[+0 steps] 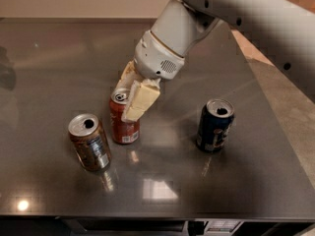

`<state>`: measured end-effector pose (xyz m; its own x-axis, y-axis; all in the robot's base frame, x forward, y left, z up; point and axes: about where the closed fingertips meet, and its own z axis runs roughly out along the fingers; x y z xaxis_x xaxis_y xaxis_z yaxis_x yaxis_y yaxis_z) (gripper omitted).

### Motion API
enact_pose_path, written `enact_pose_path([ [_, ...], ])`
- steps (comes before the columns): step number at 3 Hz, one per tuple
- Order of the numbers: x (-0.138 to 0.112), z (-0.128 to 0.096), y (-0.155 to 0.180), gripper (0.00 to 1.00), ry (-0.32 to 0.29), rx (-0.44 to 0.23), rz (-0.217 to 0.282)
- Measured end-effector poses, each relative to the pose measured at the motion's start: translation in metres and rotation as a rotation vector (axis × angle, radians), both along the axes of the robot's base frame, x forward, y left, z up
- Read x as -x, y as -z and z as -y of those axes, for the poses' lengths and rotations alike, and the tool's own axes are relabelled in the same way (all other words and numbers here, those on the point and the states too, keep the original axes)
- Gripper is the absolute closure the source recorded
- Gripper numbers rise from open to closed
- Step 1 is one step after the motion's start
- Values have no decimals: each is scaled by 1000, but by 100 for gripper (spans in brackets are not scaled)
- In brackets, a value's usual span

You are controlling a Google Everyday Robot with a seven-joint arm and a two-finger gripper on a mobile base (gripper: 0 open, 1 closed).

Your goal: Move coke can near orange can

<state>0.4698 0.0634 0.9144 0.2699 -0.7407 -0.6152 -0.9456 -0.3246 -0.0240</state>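
The coke can [123, 125], red with a silver top and a white patch near its base, stands upright on the grey table [59, 63] just left of centre. My gripper [129, 98] comes down from the upper right, its cream fingers [140, 100] closed around the can's upper half. The orange can [89, 142], brownish-orange with a silver top and a white-grey panel, stands a short gap to the coke can's lower left, not touching it.
A dark blue can [215, 126] stands upright to the right of the coke can. The arm [236, 14] crosses the upper right. The table's front edge runs along the bottom; floor shows beyond its right edge.
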Motion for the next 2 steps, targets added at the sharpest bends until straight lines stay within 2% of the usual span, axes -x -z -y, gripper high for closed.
enact_pose_path([
  [1, 10, -6, 0, 82, -25, 2, 23],
  [2, 15, -7, 3, 59, -31, 10, 30],
])
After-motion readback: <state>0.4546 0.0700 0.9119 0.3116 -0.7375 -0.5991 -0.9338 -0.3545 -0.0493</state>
